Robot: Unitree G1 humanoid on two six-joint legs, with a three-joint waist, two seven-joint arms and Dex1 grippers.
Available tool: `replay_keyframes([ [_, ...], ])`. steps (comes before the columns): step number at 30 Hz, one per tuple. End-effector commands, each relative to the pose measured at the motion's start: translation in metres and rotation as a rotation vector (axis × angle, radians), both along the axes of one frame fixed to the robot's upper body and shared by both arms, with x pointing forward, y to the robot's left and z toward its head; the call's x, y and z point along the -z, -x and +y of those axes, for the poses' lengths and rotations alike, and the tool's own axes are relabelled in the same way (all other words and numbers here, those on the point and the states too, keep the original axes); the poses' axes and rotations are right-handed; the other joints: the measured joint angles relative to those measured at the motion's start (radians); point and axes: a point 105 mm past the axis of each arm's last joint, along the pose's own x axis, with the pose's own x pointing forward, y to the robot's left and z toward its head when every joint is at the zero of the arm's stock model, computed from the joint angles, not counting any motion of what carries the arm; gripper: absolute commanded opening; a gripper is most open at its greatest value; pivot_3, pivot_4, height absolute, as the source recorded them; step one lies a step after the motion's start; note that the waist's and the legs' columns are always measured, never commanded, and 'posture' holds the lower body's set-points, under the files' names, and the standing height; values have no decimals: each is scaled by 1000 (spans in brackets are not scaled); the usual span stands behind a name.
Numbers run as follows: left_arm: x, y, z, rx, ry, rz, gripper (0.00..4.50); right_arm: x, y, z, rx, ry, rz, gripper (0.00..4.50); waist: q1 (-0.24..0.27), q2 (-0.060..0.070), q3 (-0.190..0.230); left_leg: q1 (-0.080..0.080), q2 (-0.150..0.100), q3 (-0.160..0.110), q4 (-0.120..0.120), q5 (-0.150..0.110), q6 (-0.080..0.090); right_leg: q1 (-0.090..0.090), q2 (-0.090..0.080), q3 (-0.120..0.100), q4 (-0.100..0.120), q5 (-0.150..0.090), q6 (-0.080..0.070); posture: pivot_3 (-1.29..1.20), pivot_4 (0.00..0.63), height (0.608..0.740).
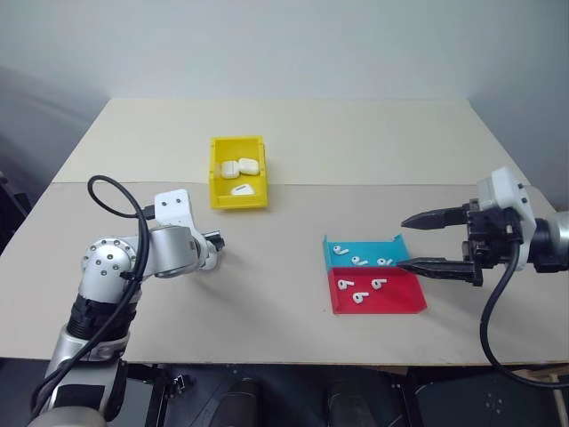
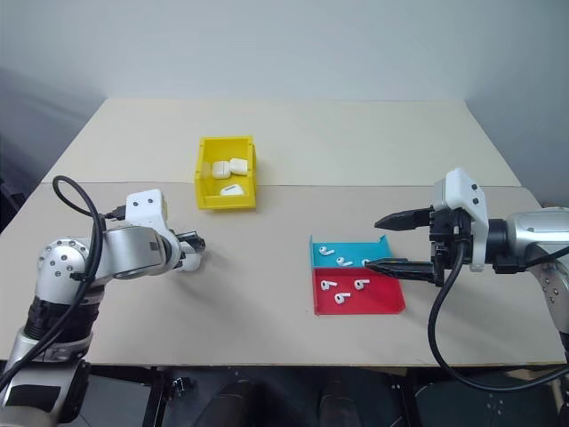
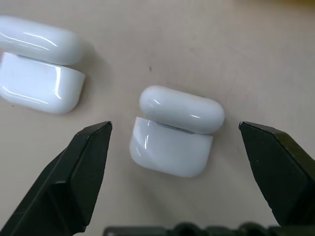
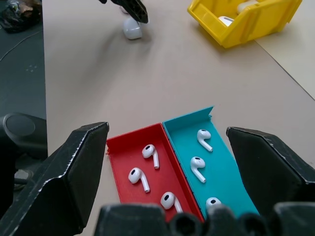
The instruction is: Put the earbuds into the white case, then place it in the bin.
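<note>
We see the left hand spread wide, its fingers either side of the white case, which lies on the tabletop with its lid open. The right hand is spread too, hanging over the blue-and-red tray, where six earbuds lie. Further back sits the bin, yellow, with more cases inside.

Table (beige): bin, tray, cases.
</note>
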Motion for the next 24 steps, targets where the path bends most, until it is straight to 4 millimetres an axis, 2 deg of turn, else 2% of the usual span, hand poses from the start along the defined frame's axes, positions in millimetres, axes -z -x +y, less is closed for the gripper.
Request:
replay_keyframes([
  [1, -3, 4, 2, -29, -17, -13, 4500, -14, 3, 1, -18, 7, -52, 4474, 0, 0, 0, 0, 0, 0, 0, 0, 0, 0, 0, 0, 0, 0, 0, 0, 150, 740],
  [8, 14, 11, 2, -49, 2, 41, 4500, -16, 4, 2, -22, 7, -55, 4474, -1, 0, 0, 0, 0, 0, 0, 0, 0, 0, 0, 0, 0, 0, 0, 0, 150, 740],
  [24, 18, -9, 5, -33, 14, 124, 4500, -17, 5, 3, -19, 9, -59, 4474, -2, 0, 0, 0, 0, 0, 0, 0, 1, 0, 0, 0, 0, 0, 0, 0, 150, 740],
])
